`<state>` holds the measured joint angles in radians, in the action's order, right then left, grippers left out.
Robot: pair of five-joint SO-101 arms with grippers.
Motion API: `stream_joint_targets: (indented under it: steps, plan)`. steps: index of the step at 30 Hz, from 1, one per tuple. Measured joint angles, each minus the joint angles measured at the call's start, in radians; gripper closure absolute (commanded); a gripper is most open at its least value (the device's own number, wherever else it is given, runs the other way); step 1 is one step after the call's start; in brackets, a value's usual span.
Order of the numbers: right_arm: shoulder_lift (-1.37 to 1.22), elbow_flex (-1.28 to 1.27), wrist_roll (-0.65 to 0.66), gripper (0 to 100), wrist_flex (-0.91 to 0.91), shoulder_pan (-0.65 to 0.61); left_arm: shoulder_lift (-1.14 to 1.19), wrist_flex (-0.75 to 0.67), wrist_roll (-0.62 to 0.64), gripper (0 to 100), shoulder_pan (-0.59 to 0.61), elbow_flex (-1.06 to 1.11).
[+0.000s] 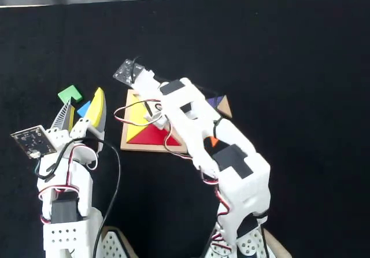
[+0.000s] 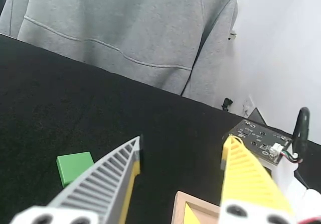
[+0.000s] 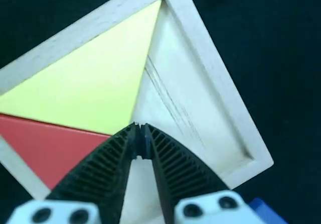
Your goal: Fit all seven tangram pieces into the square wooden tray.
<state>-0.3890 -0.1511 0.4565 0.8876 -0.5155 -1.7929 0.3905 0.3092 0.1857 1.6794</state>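
Note:
The square wooden tray (image 1: 128, 142) lies at mid-table under my right arm. Its bare floor (image 3: 200, 118) sits beside a yellow triangle (image 3: 85, 88) and a red triangle (image 3: 45, 148) fitted inside. My right gripper (image 3: 139, 133) is shut with nothing in it, its tips just over the bare floor where the yellow and red pieces meet. My left gripper (image 2: 180, 153) is open and raised to the left of the tray. In the high view a blue piece (image 1: 84, 109) shows between its grey finger and yellow finger (image 1: 97, 104). A green piece (image 1: 70, 93) lies just beyond them on the cloth.
A purple piece (image 1: 215, 102) and an orange piece (image 1: 213, 142) peek out on the far side of my right arm. A blue corner (image 3: 261, 210) lies just outside the tray's rim. The black cloth is open at the back and right.

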Motion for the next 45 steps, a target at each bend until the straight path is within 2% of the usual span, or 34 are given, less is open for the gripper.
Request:
stream_joint_targets:
  steps: [8, 19, 34, 39, 45]
  plan:
    - [0.0, 0.0, -0.005, 98.6, 0.005, 0.066, 0.0, 0.0, 0.0, 74, 0.0, 0.0]
    - [0.005, 0.002, 0.014, 98.6, 0.203, 0.068, 0.0, 0.0, 0.0, 74, 0.0, 0.0]
    - [0.005, 0.034, 0.046, 98.6, 0.221, 0.21, 0.0, 0.0, 0.0, 74, 0.0, 0.0]
    - [0.005, 0.041, 0.044, 98.6, 0.232, 0.219, 0.0, 0.0, 0.0, 74, 0.0, 0.0]
    - [0.186, 0.034, 0.046, 98.6, 0.304, 0.222, 0.0, 0.0, 0.0, 74, 0.0, 0.0]
